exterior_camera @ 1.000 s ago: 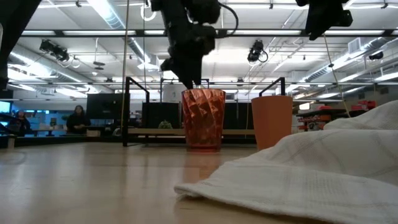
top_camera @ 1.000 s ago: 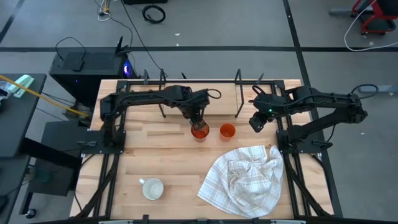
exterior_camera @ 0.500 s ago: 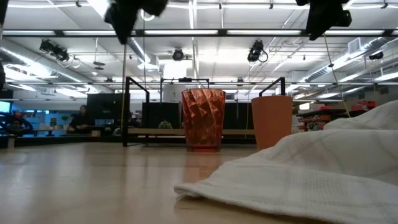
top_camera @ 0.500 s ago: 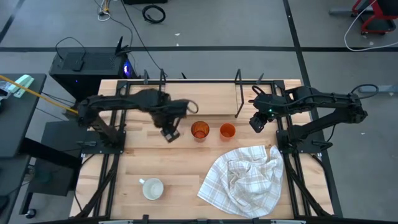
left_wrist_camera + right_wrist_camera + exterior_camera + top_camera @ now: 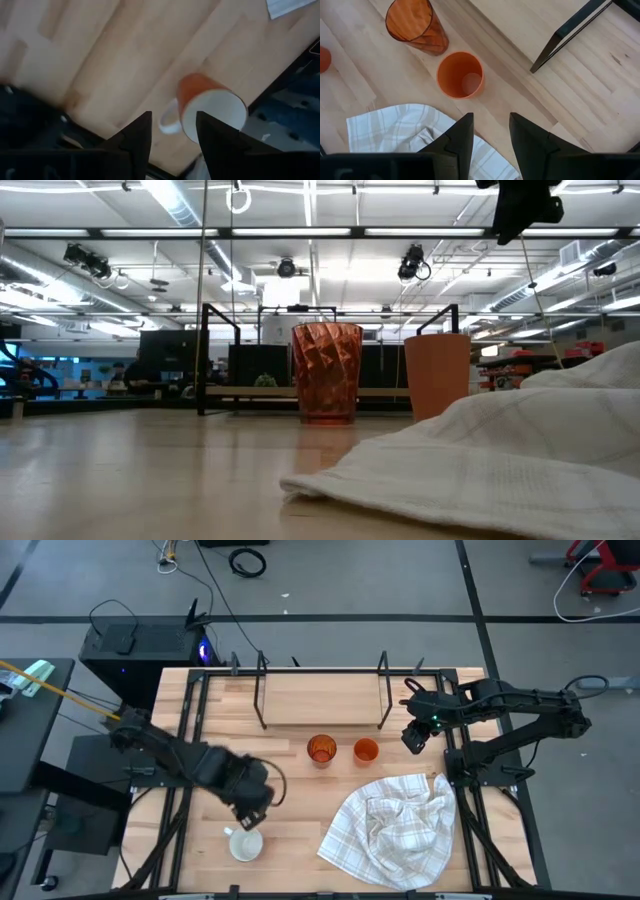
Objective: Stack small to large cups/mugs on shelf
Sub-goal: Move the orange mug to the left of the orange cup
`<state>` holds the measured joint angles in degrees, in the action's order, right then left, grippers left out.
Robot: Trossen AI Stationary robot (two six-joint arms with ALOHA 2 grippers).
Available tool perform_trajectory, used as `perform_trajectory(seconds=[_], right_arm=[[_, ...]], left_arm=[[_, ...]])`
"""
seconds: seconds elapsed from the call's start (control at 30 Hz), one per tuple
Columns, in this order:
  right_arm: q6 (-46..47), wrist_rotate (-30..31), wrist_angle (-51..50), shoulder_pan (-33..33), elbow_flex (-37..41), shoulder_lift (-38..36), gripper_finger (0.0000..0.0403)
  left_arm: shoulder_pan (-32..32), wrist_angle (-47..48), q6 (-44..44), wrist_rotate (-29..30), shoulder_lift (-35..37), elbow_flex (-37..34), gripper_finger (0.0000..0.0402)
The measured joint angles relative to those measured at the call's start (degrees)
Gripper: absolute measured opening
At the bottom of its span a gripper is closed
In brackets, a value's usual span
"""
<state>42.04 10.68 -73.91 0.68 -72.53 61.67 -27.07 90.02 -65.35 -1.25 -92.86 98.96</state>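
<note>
High view, going left to right: the left gripper (image 5: 250,817) is stretched out high over the near-left of the table, fingers spread and holding nothing, well above the white mug (image 5: 244,842), so I'd guess it's lining up a grab. Mid-table, the faceted orange tumbler (image 5: 321,750) and the smaller orange cup (image 5: 366,750) stand side by side just in front of the shelf (image 5: 320,700), probably staged for stacking. Far right, the right gripper (image 5: 413,736) hovers beside the cup, unclenched and empty, with the checked cloth (image 5: 392,828) bunched up near-right.

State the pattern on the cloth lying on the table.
White with thin grey checks on the cloth, clearest in the high view.
</note>
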Motion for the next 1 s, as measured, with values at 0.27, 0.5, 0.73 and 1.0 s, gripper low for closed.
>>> perform_trajectory(seconds=[0.27,0.5,0.73,1.0], right_arm=[[-0.6,-0.1,0.0,0.0,0.0,0.0,0.0132],[0.3,-0.3,0.1,0.0,0.0,0.0,0.0132],[4.1,-0.5,0.1,0.0,0.0,0.0,0.0132],[4.9,-0.5,0.1,0.0,0.0,0.0,0.0132]], left_arm=[[-8.4,0.0,-15.3,2.8,-0.8,-3.6,0.0156],[-12.3,-5.5,-18.8,-0.3,-0.7,-14.1,0.0156],[-14.1,-17.7,-6.5,1.0,-0.8,-15.4,0.0134],[-13.7,-17.8,-1.6,3.6,-0.9,-16.9,0.0118]])
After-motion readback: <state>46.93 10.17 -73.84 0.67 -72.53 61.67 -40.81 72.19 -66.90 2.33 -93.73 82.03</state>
